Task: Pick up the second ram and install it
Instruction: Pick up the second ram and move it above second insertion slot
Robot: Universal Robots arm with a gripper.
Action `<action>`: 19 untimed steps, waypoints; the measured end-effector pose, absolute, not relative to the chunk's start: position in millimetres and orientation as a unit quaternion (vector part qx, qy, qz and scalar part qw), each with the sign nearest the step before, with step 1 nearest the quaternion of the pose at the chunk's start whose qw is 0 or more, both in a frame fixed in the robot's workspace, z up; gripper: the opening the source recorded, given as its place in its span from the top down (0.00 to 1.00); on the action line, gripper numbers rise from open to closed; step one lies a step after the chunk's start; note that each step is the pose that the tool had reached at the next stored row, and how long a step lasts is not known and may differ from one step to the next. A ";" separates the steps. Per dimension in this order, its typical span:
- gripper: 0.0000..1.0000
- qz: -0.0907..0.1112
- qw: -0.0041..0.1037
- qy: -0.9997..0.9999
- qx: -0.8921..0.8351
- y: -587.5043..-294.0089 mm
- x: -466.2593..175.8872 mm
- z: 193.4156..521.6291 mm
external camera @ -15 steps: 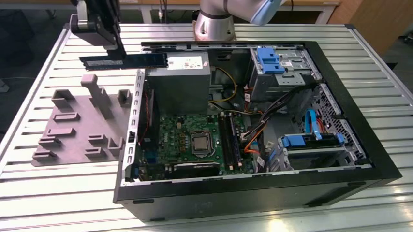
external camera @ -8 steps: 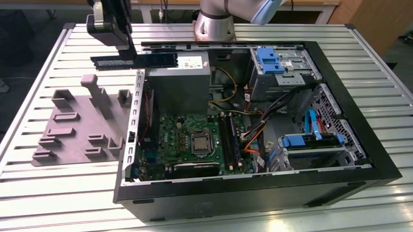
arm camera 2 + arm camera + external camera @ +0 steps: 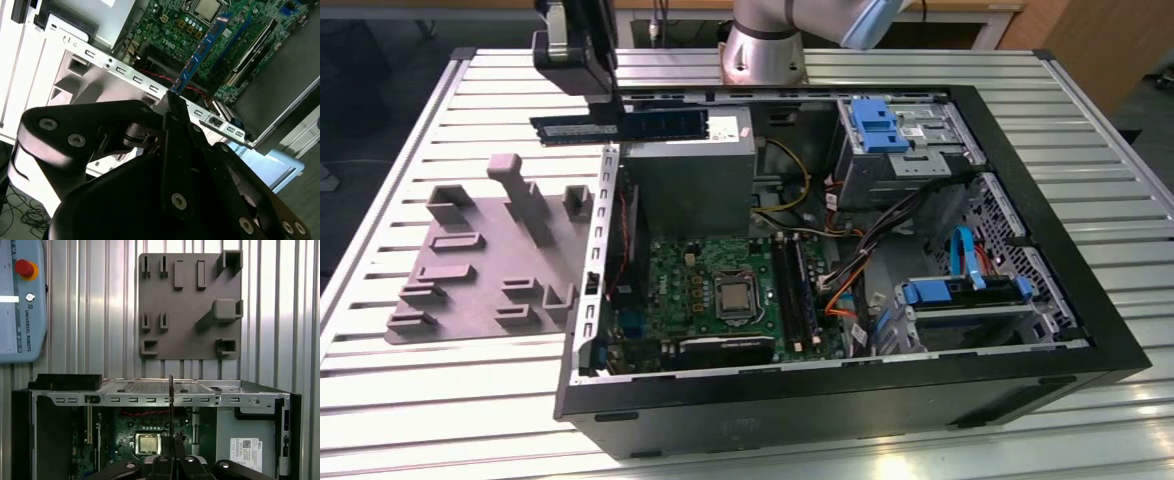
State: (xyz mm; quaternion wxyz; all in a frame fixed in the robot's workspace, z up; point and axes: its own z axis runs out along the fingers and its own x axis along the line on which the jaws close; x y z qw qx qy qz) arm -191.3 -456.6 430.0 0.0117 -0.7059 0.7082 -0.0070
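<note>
I see my gripper (image 3: pixel 174 107) clamped on the ram (image 3: pixel 620 127), upper left in the exterior view, at the case (image 3: pixel 854 405) rim.

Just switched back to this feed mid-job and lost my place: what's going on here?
The arm's hand is shut on the second ram and holds it in the air. In the exterior view the strip hangs level over the edge of the open computer case, beside the grey power-supply box. It is not yet seated: the black slots on the motherboard lie lower down inside the case, apart from the strip.
</note>
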 end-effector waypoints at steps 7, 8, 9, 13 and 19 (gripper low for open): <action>0.89 -0.007 0.012 0.708 -0.706 -456.6 -177.4 429.5; 0.89 -0.007 0.012 0.708 -0.706 -456.6 -175.5 429.5; 0.89 -0.007 0.012 0.708 -0.706 -456.6 -173.6 429.4; 0.89 -0.007 0.012 0.708 -0.706 -456.6 -165.6 429.1; 0.89 -0.007 0.012 0.708 -0.706 -456.6 -152.2 428.5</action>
